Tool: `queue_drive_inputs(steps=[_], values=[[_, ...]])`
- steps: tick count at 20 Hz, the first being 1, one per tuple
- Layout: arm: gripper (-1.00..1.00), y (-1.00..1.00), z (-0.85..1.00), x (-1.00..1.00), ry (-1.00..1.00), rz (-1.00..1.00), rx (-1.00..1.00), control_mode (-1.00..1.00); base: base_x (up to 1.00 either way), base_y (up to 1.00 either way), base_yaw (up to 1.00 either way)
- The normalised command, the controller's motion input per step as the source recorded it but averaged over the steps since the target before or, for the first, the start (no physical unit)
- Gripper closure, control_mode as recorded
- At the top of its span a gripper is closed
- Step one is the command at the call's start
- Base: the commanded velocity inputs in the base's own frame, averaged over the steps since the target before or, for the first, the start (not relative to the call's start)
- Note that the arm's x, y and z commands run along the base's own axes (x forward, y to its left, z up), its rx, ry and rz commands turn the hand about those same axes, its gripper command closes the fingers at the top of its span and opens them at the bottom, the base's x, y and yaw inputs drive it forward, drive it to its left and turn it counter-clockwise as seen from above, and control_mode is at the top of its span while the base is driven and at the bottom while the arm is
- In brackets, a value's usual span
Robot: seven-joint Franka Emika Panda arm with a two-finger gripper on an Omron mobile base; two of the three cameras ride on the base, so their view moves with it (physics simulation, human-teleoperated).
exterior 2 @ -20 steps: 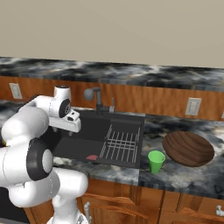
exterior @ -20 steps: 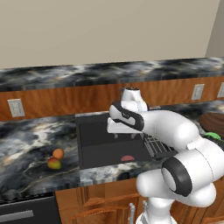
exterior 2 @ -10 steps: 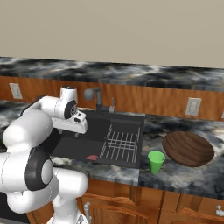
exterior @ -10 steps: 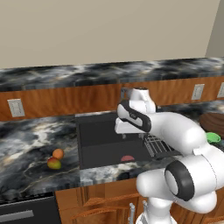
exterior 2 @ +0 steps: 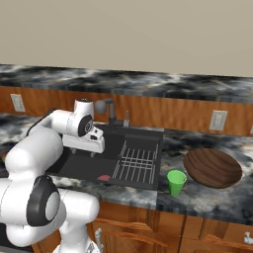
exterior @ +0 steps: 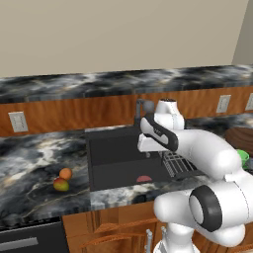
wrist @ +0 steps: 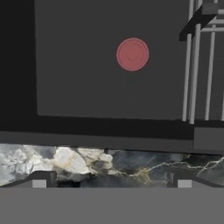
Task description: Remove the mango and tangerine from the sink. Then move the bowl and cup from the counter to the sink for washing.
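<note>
Counter edge [wrist: 109, 164] lies nearest in the hand view, with the gripper [wrist: 109, 179] spread wide and carrying nothing. Beyond it drops the sink [wrist: 78, 78], bare but for a red drain disc [wrist: 132, 54] and the wire rack [exterior 2: 138, 160]. Both fruits are already out: the mango [exterior: 61, 185] and the tangerine [exterior: 65, 173] touch on the counter left of the basin (so the first half looks done). Next comes the dishware, I judge, which calls for a swing right to the cup [exterior 2: 176, 182] just past the sink's corner, then the bowl [exterior 2: 212, 167] beyond it. No readable writing anywhere.
</note>
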Motion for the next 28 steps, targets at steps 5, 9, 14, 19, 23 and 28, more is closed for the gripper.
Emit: queue_drive_inputs(steps=[5, 9, 14, 19, 23, 28], values=[[-1.00, -0.28, 0.04, -0.17, -0.02, 0.01, 0.00, -1.00, 0.00, 0.00, 0.00], [-1.00, -0.35, 0.02, -0.12, -0.03, 0.00, 0.00, -1.00, 0.00, 0.00, 0.00], [-1.00, -0.36, 0.05, -0.09, -0.02, 0.01, 0.00, -1.00, 0.00, 0.00, 0.00], [-1.00, -0.37, 0.07, -0.06, 0.00, 0.01, 0.00, -1.00, 0.00, 0.00, 0.00], [-1.00, -0.36, 0.03, -0.07, 0.00, 0.01, 0.00, -1.00, 0.00, 0.00, 0.00], [-1.00, -0.34, 0.08, -0.05, -0.01, 0.04, 0.00, -1.00, 0.00, 0.00, 0.00]])
